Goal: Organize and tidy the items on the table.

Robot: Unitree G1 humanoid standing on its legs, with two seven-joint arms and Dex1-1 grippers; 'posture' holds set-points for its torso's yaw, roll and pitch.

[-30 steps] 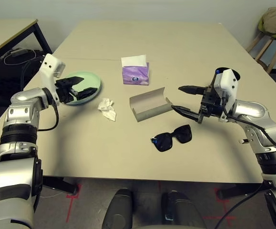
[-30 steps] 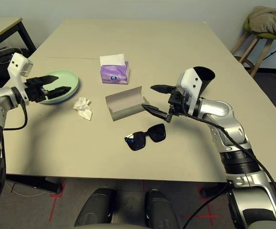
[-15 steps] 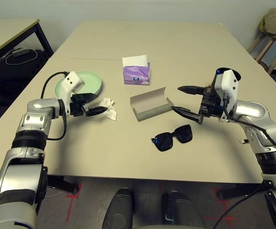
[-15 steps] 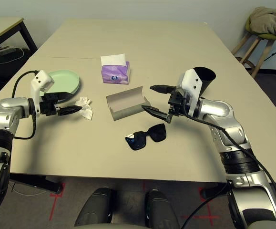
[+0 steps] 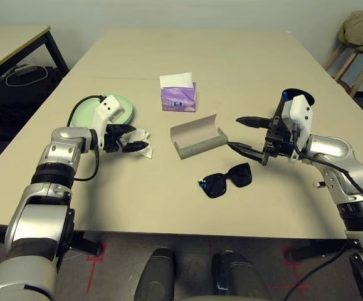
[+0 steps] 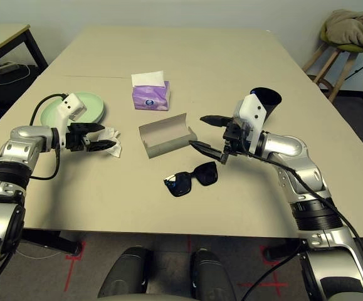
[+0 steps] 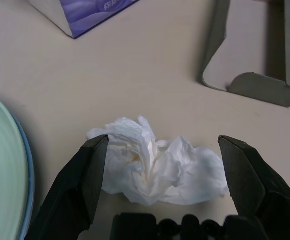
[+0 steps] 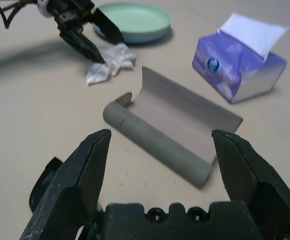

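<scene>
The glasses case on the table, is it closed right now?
No, the grey glasses case lies with its lid raised, showing its pale inside.

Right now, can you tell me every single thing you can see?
tissue box: one, purple, mid-table
plates: two stacked, pale green over blue, table's left side
crumpled tissue: one, white, beside the plates
glasses case: one, grey, open, in the middle
sunglasses: one pair, black, near edge
cup: one, black, behind right gripper
large table: one, beige
smaller desk: one, tan, far left
stool: one, wooden legs, cloth on top, far right
left gripper: one, black, open around tissue
right gripper: one, black, open
</scene>
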